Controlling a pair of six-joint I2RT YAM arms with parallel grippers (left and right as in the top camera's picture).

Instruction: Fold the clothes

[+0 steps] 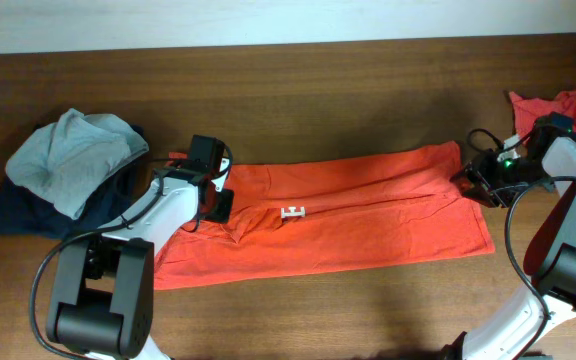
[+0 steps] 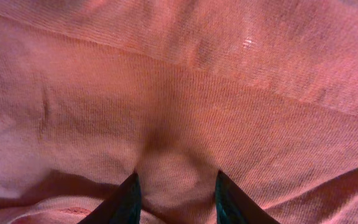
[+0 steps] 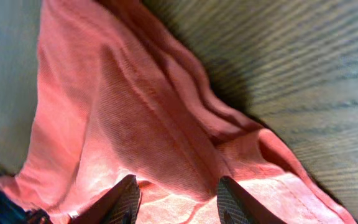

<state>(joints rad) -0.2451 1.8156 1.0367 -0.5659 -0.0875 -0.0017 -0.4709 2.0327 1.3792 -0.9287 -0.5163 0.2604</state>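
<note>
Leftward, grey-navy heap [image 1: 63, 165] near orange shirt [image 1: 368, 215].

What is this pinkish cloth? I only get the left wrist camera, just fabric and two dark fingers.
Observer: An orange-red T-shirt, laid out as a long strip across a wooden table.
Operator: Is it the only garment?
Observer: No. A grey and navy pile sits at the table's left, and another red garment at its right edge.
Operator: Where's the other arm?
Observer: The right fingers stand apart at the strip's right end.
</note>
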